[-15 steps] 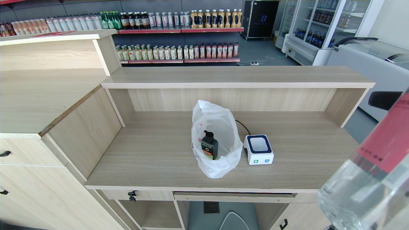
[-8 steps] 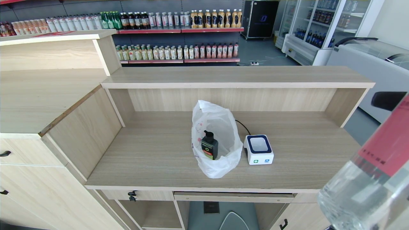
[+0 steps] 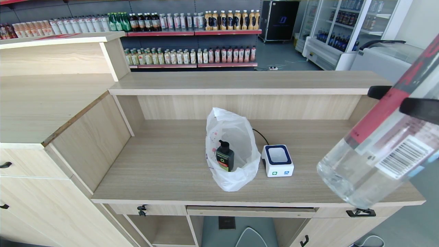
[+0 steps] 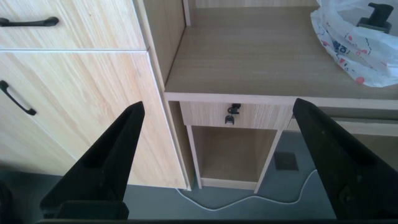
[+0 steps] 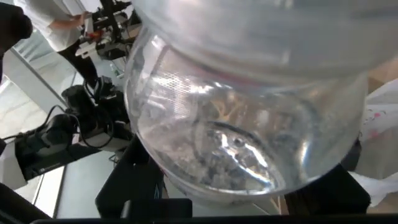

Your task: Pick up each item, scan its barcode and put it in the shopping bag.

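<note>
The right gripper (image 3: 398, 101) holds a clear water bottle (image 3: 377, 147) up in the air, over the right end of the wooden counter (image 3: 164, 164). Its two black fingers (image 3: 419, 109) are squeezed onto the bottle, one on each side, near the red label. The bottle is tilted, with its round bottom pointing down toward the counter and its top end going up past the edge of the head view. A white sticker with a barcode (image 3: 403, 156) is on the side that faces the head camera. From the right wrist, the round bottom of the bottle (image 5: 242, 124) is very close. A white shopping bag (image 3: 236, 130) stands open in the middle of the counter. A dark pump bottle (image 3: 224, 157) stands upright inside it. Just beside the bag, on its right, sits a small white scanner (image 3: 277, 160) with a dark frame on top. The water bottle is well apart from both. The left gripper (image 4: 217, 165) is held up, in front of the counter's left end, and its fingers are spread wide with nothing between them.
</note>
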### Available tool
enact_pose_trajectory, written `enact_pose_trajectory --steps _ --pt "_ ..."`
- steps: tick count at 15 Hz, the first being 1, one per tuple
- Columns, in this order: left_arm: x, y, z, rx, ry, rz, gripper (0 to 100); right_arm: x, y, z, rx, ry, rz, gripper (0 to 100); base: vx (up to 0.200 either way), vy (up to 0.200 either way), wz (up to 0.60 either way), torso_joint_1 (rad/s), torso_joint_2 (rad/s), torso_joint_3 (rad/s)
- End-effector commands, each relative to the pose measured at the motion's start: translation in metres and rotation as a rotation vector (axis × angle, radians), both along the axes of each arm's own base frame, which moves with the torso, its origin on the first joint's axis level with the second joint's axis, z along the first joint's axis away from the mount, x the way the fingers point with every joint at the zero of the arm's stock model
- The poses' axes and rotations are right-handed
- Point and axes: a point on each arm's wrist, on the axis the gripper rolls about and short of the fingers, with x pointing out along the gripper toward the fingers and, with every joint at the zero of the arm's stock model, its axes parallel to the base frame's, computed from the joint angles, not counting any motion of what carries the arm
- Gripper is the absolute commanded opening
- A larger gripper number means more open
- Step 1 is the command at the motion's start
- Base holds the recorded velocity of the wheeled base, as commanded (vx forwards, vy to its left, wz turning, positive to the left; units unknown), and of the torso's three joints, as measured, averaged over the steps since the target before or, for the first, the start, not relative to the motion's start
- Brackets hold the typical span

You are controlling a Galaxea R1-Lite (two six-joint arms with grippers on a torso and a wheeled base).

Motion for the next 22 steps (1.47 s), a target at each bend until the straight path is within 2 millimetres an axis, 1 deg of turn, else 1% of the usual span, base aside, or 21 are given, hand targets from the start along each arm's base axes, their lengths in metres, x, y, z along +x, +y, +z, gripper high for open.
enact_pose_trajectory --steps 1,2,3,4,7,8,10,13,15,19,21,22 --pt "0.000 0.000 0.000 0.000 -0.001 0.001 100 0.036 -0.011 -0.011 -0.040 0.001 -0.192 0 0.000 0.000 0.00 0.000 0.00 0.000" --pt "0.000 0.000 0.000 0.001 0.000 0.001 100 0.046 -0.017 -0.014 -0.042 -0.006 -0.245 0 0.000 0.000 0.00 0.000 0.00 0.000" --pt "0.000 0.000 0.000 0.001 0.000 0.001 100 0.065 -0.032 -0.028 -0.041 -0.056 -0.363 0 0.000 0.000 0.00 0.000 0.00 0.000" --pt "0.000 0.000 0.000 0.001 0.000 0.001 100 0.076 -0.042 -0.038 -0.069 -0.075 -0.452 0 0.000 0.000 0.00 0.000 0.00 0.000" --pt "0.000 0.000 0.000 0.000 -0.001 0.001 100 0.105 -0.083 -0.064 -0.261 -0.121 -0.723 0 0.000 0.000 0.00 0.000 0.00 0.000" --pt "0.000 0.000 0.000 0.001 0.000 0.001 100 0.111 -0.099 -0.070 -0.312 -0.126 -0.789 0 0.000 0.000 0.00 0.000 0.00 0.000" --pt "0.000 0.000 0.000 0.001 0.000 0.001 100 0.120 -0.124 -0.079 -0.385 -0.124 -0.874 0 0.000 0.000 0.00 0.000 0.00 0.000" --pt "0.000 0.000 0.000 0.001 0.000 0.001 100 0.122 -0.153 -0.085 -0.521 -0.180 -0.967 0 0.000 0.000 0.00 0.000 0.00 0.000" --pt "0.000 0.000 0.000 0.000 -0.001 0.001 100 0.125 -0.160 -0.086 -0.545 -0.185 -0.983 0 0.000 0.000 0.00 0.000 0.00 0.000" --pt "0.000 0.000 0.000 0.000 -0.001 0.001 100 0.131 -0.165 -0.087 -0.594 -0.175 -1.061 0 0.000 0.000 0.60 0.000 0.00 0.002" --pt "0.000 0.000 0.000 0.001 0.000 0.001 100 0.140 -0.168 -0.092 -0.624 -0.177 -1.053 0 0.000 0.000 0.60 0.007 0.00 0.002" --pt "0.000 0.000 0.000 0.001 0.000 0.001 100 0.140 -0.168 -0.092 -0.624 -0.177 -1.053 0 0.000 0.000 0.60 -0.002 -0.01 0.007"
